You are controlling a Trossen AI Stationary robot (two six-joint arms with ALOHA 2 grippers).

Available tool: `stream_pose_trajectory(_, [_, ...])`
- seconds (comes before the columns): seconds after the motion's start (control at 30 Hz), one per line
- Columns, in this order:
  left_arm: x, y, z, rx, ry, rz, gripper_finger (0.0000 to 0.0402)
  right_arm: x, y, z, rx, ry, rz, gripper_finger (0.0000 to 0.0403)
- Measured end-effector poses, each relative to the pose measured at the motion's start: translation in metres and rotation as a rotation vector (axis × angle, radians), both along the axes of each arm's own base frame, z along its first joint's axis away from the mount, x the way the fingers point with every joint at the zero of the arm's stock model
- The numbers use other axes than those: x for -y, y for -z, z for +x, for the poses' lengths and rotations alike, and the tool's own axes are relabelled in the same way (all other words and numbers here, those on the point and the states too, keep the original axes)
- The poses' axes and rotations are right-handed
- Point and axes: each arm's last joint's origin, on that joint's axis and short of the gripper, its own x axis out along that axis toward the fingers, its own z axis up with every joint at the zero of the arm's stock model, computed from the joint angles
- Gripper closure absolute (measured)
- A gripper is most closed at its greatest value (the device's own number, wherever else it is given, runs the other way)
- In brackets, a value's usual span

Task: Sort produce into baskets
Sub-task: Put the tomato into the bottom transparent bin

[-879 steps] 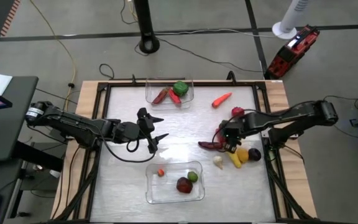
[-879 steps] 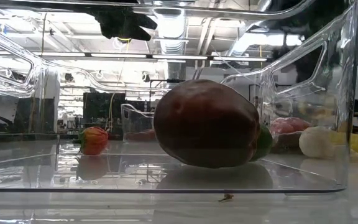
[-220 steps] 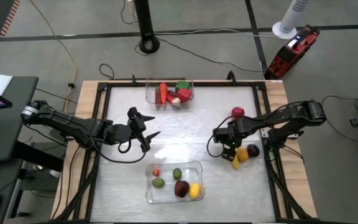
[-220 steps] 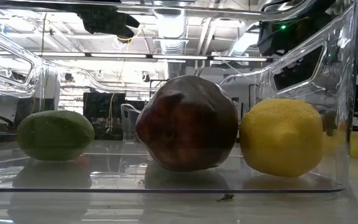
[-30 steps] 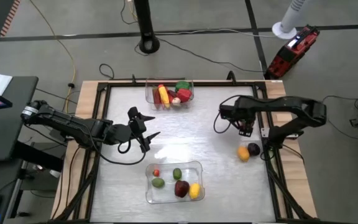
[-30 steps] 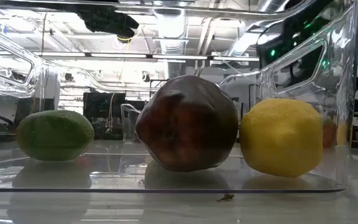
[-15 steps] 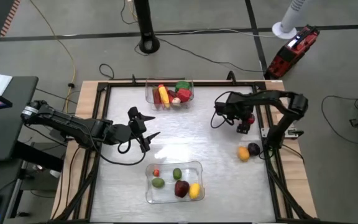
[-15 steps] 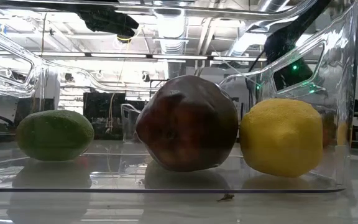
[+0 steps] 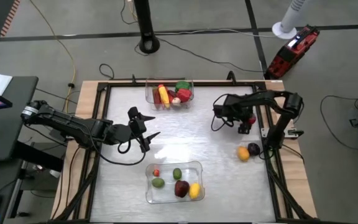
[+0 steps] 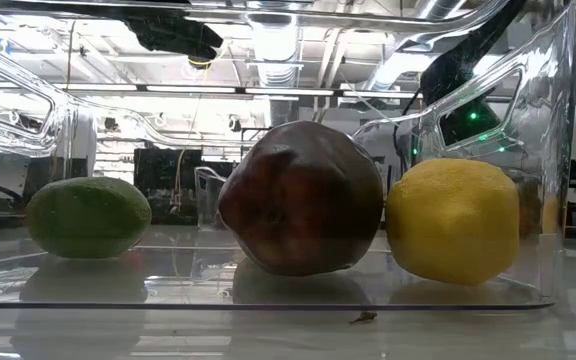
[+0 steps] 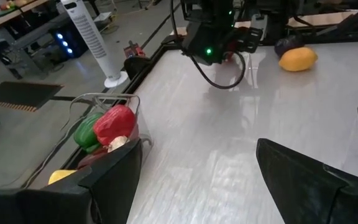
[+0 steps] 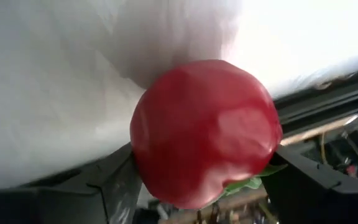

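My right gripper [image 9: 246,121] is at the table's right edge, shut on a round red fruit [image 9: 248,118] that fills the right wrist view [image 12: 204,130]. My left gripper [image 9: 146,129] waits open and empty at the table's left middle, its fingers wide apart in its wrist view [image 11: 197,186]. The far clear bin [image 9: 148,99] holds red, yellow, green and whitish pieces. The near clear bin [image 9: 199,168] holds a green piece [image 10: 88,215], a dark red one [image 10: 300,200], a yellow one [image 10: 453,220] and small others. An orange-yellow piece [image 9: 243,153] and a dark purple one [image 9: 254,149] lie on the table. My right gripper has the red fruit between its two fingers, one finger [image 12: 114,180] on each side of its round body [image 12: 148,155]. The fingers come at it slanting down toward the table's right edge. Whether the fruit is clear of the table, I cannot tell.
The table's dark frame rail [image 12: 328,106] runs right behind the red fruit. The white tabletop [image 9: 191,140] lies open between the two bins. A cable [image 9: 123,149] loops by my left gripper. My right arm also shows in the left wrist view [image 11: 216,31].
My right arm has folded in, its elbow drawing toward the table's far right corner, while its gripper has come down to the red fruit by the right edge. Several other pieces have gone into the bins.
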Motion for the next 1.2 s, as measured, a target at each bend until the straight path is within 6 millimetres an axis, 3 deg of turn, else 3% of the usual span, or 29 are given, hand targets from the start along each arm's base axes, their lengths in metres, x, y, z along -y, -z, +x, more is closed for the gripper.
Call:
stream_pose_trajectory(0.17, [0.000, -0.002, 0.000, 0.006, -0.013, 0.014, 0.0097, -0.015, -0.021, 0.005, 0.035, -0.055, -0.041, 0.0094])
stream_pose_trajectory(0.4, [0.000, -0.009, 0.001, 0.029, -0.024, 0.016, 0.0097, -0.052, -0.076, 0.024, 0.298, -0.077, -0.079, 0.0095])
stream_pose_trajectory(0.5, [0.000, -0.008, 0.001, 0.015, -0.009, 0.014, 0.0097, -0.078, -0.099, 0.039, 0.534, -0.105, -0.011, 0.0095])
stream_pose_trajectory(0.63, [0.000, -0.008, 0.001, 0.015, -0.010, 0.010, 0.0097, -0.123, -0.128, 0.064, 0.856, -0.265, 0.139, 0.0090])
stream_pose_trajectory(0.83, [0.000, -0.008, 0.000, 0.015, -0.009, 0.003, 0.0097, -0.186, -0.170, 0.085, 1.167, -0.525, 0.266, 0.0082])
stream_pose_trajectory(0.97, [0.000, -0.008, 0.001, 0.019, -0.009, -0.007, 0.0097, -0.214, -0.176, 0.100, 1.293, -0.619, 0.317, 0.0081])
stream_pose_trajectory(1.2, [0.000, -0.007, 0.000, 0.018, -0.011, -0.013, 0.0097, -0.231, -0.150, 0.127, 1.246, -0.635, 0.380, 0.0057])
